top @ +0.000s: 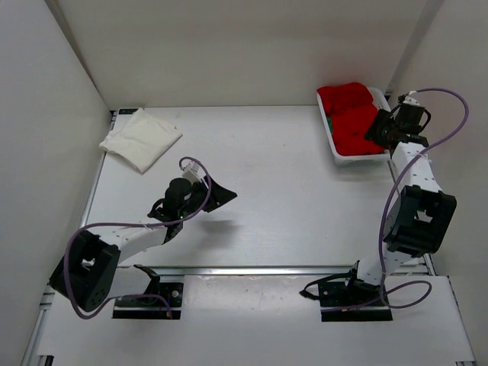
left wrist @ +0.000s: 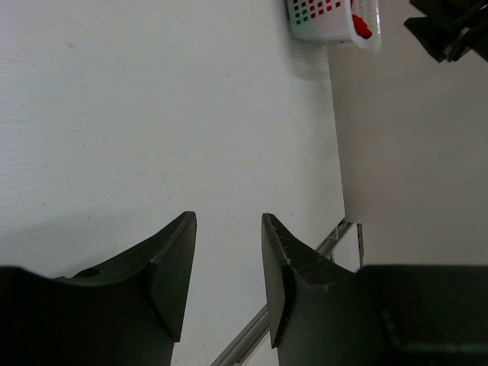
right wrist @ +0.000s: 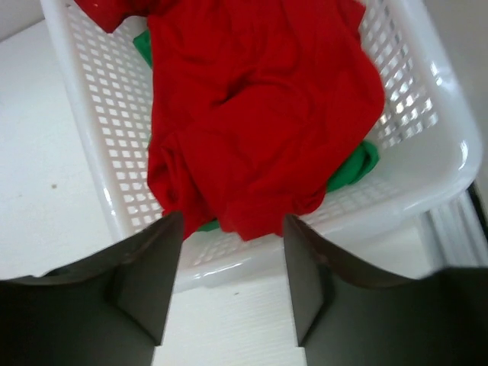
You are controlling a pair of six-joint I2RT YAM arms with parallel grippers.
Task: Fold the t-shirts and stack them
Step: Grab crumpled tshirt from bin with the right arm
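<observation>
Hovering over the basket (right wrist: pixel 427 191), the right gripper (right wrist: pixel 232 221) held its jaws apart above the red t-shirt (right wrist: pixel 259 114); a drop and pinch looked next. The left gripper (left wrist: pixel 229 221) gaped, empty.

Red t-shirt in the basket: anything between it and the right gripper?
Nothing visible. The right gripper hangs open at the edge of the basket. The red t-shirt lies on top, uncovered, with the green t-shirt under it. Only the basket's low wall borders the approach.

White worktop (top: pixel 290 183) was boxed in by plain white walls (top: pixel 229 46) on three sides. Light was even, probably from overhead.
</observation>
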